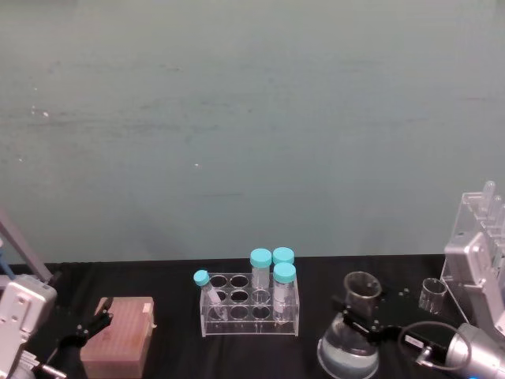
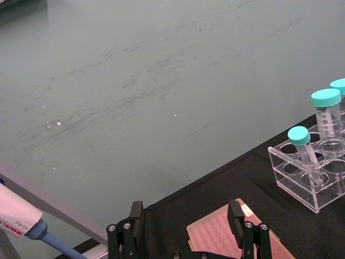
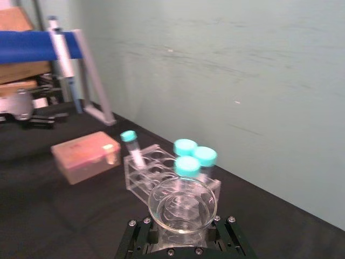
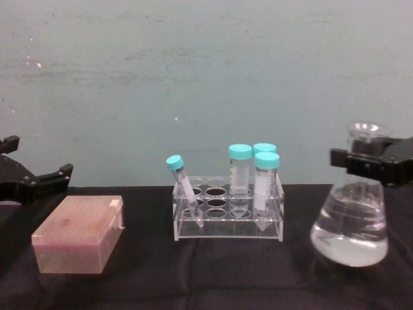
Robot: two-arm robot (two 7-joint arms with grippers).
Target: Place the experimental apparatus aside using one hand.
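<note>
The right gripper had its fingers pinching the upright neck of the conical flask near the desk's right edge, the spread-fingered left gripper well apart.

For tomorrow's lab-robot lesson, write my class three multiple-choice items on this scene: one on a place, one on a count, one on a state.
1. Where is the pink box?
A. To the robot's left of the tube rack
B. Behind the flask
C. On top of the rack

2. How many capped tubes stand in the rack?
A. Two
B. Four
C. Six

3. What is the right claw doing?
A. Hanging open over the box
B. Gripping the flask at its neck
C. Holding a tube

Answers:
1. A: the chest view shows the box left of the rack.
2. B: four teal caps show in the head view.
3. B: the claw closes around the neck.
</note>
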